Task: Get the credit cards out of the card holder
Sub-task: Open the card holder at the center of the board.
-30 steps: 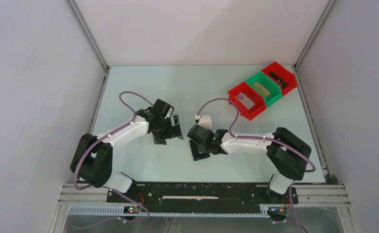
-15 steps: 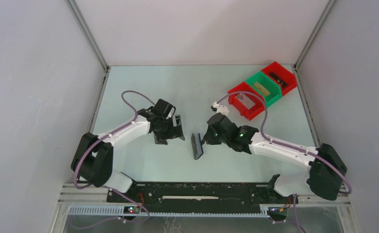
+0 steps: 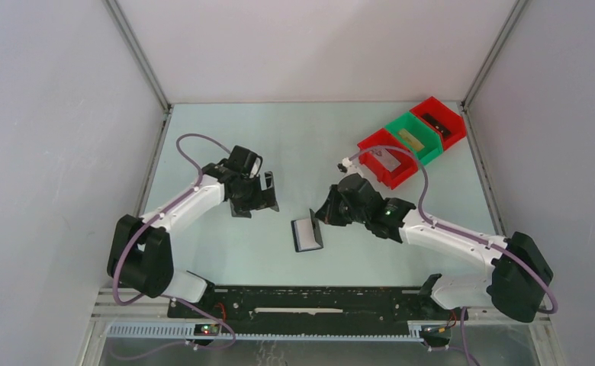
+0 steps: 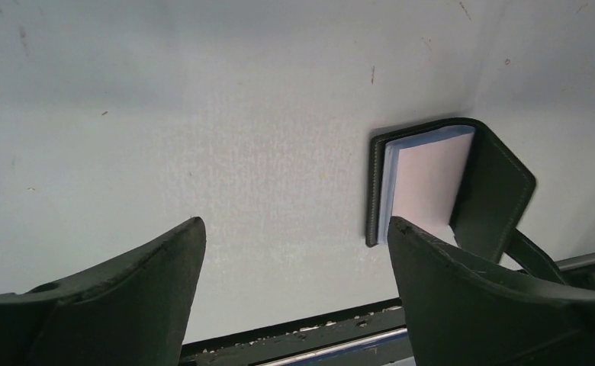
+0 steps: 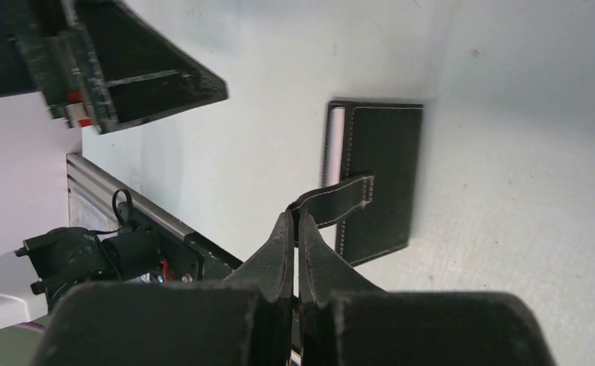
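Observation:
The black card holder (image 3: 316, 231) lies on the table between my arms, its cover lifted partly open. A pale credit card (image 3: 303, 233) shows inside. My right gripper (image 3: 325, 216) is shut on the holder's strap tab (image 5: 332, 202) and holds the cover (image 5: 378, 175) up. A thin pale card edge (image 5: 336, 145) shows along its far side. My left gripper (image 3: 265, 194) is open and empty, left of the holder and apart from it. In the left wrist view the open gripper (image 4: 294, 225) faces bare table, with the cards (image 4: 424, 183) and raised cover (image 4: 500, 183) to the right.
A row of bins stands at the back right: a red bin (image 3: 387, 158), a green bin (image 3: 413, 138) and another red bin (image 3: 442, 120), each with small items inside. The black base rail (image 3: 317, 301) runs along the near edge. White walls enclose the table.
My right gripper rose with the strap, and the holder went from under the gripper to lying part open with a pale card showing. My left gripper drew back to the left.

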You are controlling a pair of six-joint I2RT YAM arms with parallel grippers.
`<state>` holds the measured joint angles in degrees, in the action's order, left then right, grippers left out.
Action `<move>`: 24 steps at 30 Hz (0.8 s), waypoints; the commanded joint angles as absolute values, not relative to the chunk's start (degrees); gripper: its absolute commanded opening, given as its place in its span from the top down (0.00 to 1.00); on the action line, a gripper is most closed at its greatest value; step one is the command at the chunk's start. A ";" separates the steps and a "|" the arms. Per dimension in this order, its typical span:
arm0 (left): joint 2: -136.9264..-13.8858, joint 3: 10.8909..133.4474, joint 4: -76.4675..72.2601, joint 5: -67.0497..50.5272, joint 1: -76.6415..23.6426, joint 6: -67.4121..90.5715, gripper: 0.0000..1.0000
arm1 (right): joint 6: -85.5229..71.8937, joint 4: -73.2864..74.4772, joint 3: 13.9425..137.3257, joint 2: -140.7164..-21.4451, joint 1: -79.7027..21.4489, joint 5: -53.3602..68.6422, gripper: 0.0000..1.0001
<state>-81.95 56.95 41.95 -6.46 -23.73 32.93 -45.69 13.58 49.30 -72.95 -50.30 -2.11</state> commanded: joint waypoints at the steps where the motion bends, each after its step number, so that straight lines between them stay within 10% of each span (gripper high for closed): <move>1: -79.91 57.74 40.62 -8.15 -24.62 31.93 0.06 | -49.01 11.57 45.78 -68.96 -46.79 -0.57 1.00; 18: -83.58 58.95 39.02 -9.78 -28.52 32.17 0.06 | -49.74 17.91 24.36 -65.30 -34.39 -6.02 1.00; 24: -83.12 59.58 39.21 -9.46 -28.90 32.07 0.06 | -47.96 25.07 27.48 -60.08 -34.19 -9.34 0.57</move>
